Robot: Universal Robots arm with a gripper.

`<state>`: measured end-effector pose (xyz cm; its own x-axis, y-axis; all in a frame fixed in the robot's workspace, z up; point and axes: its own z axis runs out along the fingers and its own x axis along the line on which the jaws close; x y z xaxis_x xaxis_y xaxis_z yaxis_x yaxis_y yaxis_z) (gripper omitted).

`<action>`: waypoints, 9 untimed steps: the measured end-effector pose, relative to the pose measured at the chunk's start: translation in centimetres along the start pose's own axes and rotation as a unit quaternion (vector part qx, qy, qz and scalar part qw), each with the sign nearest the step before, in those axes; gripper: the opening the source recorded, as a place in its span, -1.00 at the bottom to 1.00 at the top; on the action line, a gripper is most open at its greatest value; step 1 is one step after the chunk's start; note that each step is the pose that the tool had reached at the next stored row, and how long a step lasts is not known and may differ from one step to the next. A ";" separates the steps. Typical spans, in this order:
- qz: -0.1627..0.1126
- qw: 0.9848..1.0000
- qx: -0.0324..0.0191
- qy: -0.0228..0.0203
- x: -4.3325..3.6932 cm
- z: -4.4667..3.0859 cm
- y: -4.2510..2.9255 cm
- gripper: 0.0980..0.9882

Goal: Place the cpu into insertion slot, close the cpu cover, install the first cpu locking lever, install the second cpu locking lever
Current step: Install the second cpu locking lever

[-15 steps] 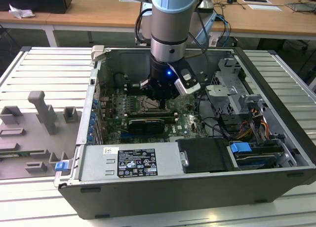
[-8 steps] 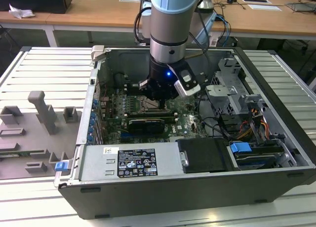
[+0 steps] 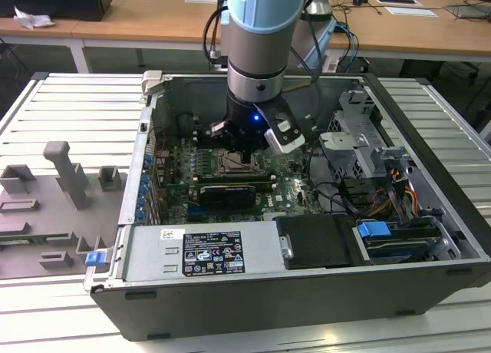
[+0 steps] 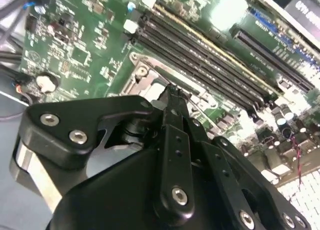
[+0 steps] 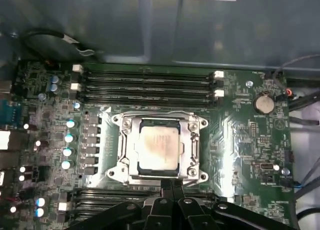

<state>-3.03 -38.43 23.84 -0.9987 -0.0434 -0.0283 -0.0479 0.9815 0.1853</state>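
At the middle of the green motherboard (image 5: 240,140), the pale silvery square cpu (image 5: 159,149) is seated beneath the closed silvery hinged cpu cover (image 5: 194,145). The black gripper (image 5: 171,186), fingers pinched together empty, could slip off a lever.

The small flat square silvery-topped cpu (image 5: 159,146) is sitting in its socket under the thin silvery hinged cpu cover (image 5: 192,149), with long black memory slots (image 5: 145,82) lying just beside it.

1 cpu (image 5: 159,146), 1 cpu cover (image 5: 192,140), 1 gripper (image 5: 171,182), 1 coin battery (image 5: 263,103)
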 end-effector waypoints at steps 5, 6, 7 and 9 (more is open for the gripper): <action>-0.003 1.000 -0.002 0.001 1.23 0.06 -0.50 -0.98; -0.003 1.000 -0.002 0.000 1.29 0.02 -0.74 -0.98; -0.003 1.000 -0.002 0.000 1.48 -0.01 -0.85 -0.98; -0.004 1.000 -0.004 0.001 2.11 0.08 -0.95 -0.98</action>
<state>-5.10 -39.44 23.52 -0.9982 -0.0519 -0.0289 -0.0566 0.9795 0.1936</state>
